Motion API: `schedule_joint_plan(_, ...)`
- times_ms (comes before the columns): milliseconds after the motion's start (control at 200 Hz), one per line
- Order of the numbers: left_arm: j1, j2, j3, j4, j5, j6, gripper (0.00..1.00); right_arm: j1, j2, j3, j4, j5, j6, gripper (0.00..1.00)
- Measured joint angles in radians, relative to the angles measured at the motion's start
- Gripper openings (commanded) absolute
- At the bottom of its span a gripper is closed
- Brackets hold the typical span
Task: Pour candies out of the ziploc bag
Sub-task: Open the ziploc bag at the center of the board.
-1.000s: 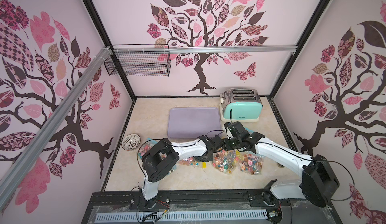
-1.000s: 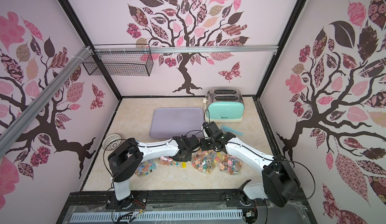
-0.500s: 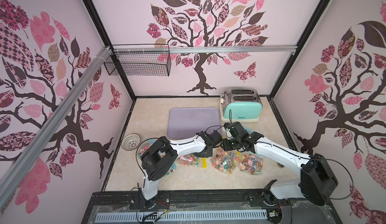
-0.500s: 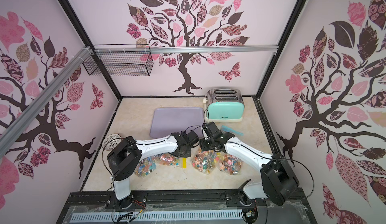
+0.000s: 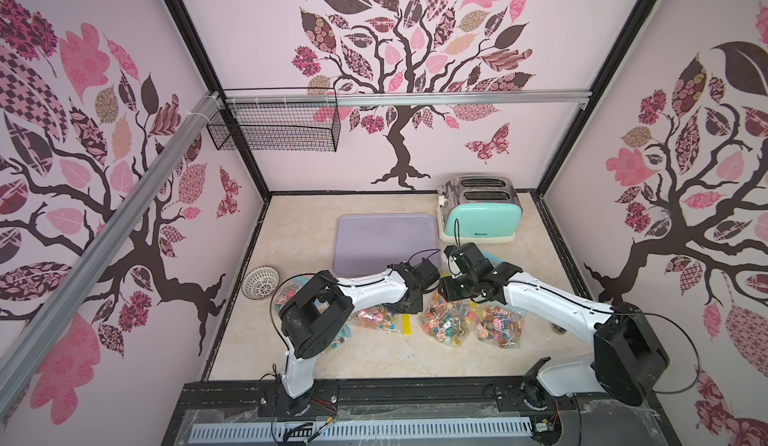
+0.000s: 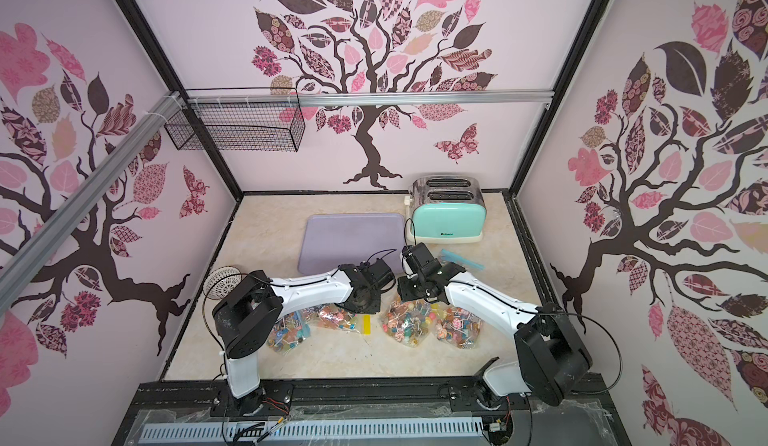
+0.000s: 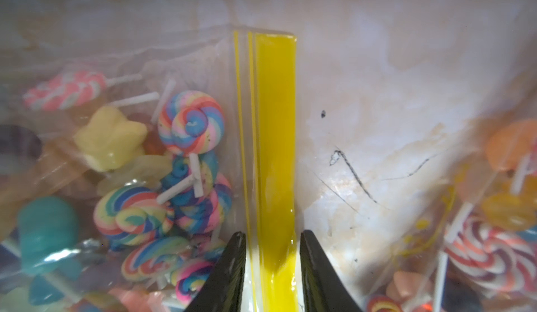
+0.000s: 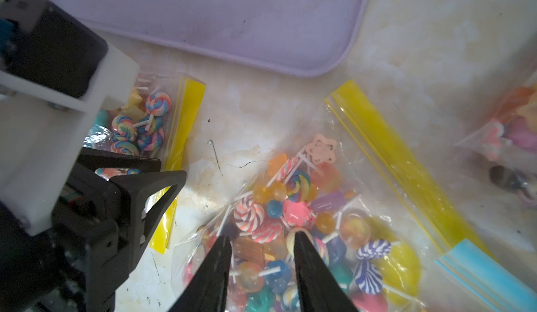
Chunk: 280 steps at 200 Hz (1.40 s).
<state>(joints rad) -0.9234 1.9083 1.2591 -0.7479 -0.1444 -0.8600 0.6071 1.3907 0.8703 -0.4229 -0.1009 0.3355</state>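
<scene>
Bright even light, wide-angle warp at top-view edges, blurry candies (image 7: 48, 235) near wrist-view margins

The bag (image 7: 203, 72) is clear, glossy plastic film, crinkled, with a smooth yellow plastic zip strip (image 7: 276, 139). Inside it, the swirled candies (image 7: 191, 121) look matt and clay-like; a few pale ones are translucent and shiny. The table (image 7: 377, 92) is glossy, stone-patterned and scratched. The left fingers (image 7: 232, 275) are matt black plastic. The tray (image 8: 232, 14) is matt lilac and smudged. Beside the tray, the toaster (image 5: 482, 219) has glossy mint sides and a polished metal top.
</scene>
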Motion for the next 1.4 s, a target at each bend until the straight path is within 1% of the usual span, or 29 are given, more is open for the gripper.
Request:
schedule_joint_plan(155,0.0,0.003,-0.002,0.002,0.009,-0.002,0.31,0.0,0.009,0.0,0.0,0.0,0.0,0.41)
schedule_joint_plan(220,0.0,0.003,-0.006,0.002,0.008,-0.001,0.26,0.0,0.011,0.0,0.0,0.0,0.0,0.41)
schedule_joint_plan(405,0.001,0.003,-0.008,-0.003,0.003,-0.002,0.2,0.0,0.011,0.0,0.001,0.0,0.0,0.4)
schedule_joint_plan(555,0.001,0.003,-0.008,-0.004,-0.001,-0.003,0.2,0.0,0.011,0.0,0.0,-0.001,0.0,0.4)
schedule_joint_plan(690,0.001,0.003,-0.008,-0.001,0.0,0.0,0.27,0.0,0.011,0.0,0.0,-0.004,0.0,0.4)
schedule_joint_plan(855,0.001,-0.004,-0.013,0.004,0.008,0.003,0.28,0.0,0.022,0.0,0.001,-0.008,0.0,0.4)
schedule_joint_plan(955,0.001,-0.015,-0.019,0.003,0.012,0.003,0.24,0.0,0.03,0.0,0.001,-0.01,0.0,0.4)
schedule_joint_plan(1256,0.001,-0.017,-0.019,0.006,0.018,0.002,0.22,0.0,0.032,0.0,0.002,-0.019,0.0,0.4)
schedule_joint_plan(1401,0.001,-0.017,-0.025,0.008,0.02,-0.001,0.13,0.0,0.032,0.0,0.002,-0.023,0.0,0.39)
